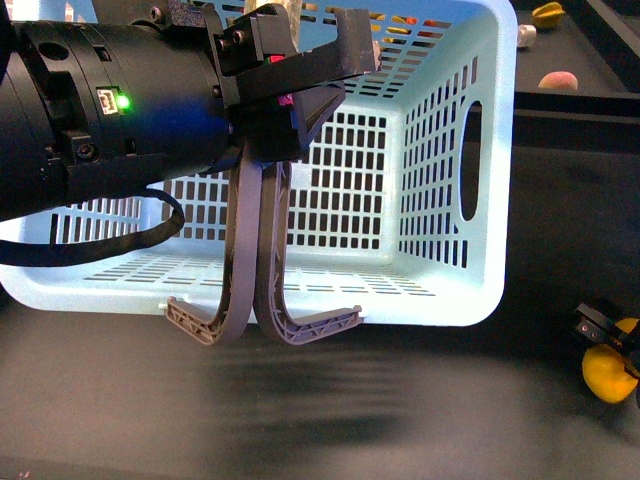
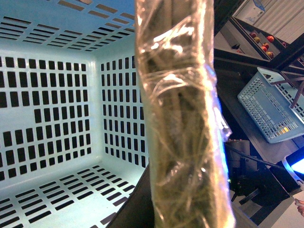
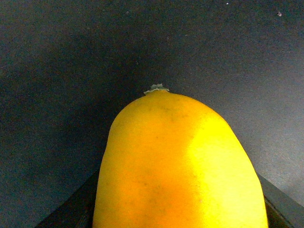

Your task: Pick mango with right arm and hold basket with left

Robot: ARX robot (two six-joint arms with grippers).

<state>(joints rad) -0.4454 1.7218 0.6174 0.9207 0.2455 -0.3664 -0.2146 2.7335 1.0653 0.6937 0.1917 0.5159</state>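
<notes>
Closed with the right gripper [image 1: 612, 349] round the mango [image 1: 603, 378], over the dark tabletop [image 1: 400, 420]. Smooth, likely slippery and bruisable: best held gently across its thick middle. Clamped with the left gripper [image 1: 300, 80] on the handles [image 1: 268, 250] of the basket [image 1: 440, 150].

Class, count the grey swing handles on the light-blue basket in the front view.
2. Both run side by side down from the left gripper across the basket: one handle hooks left at its end, the other handle right. Their tops are hidden.
</notes>
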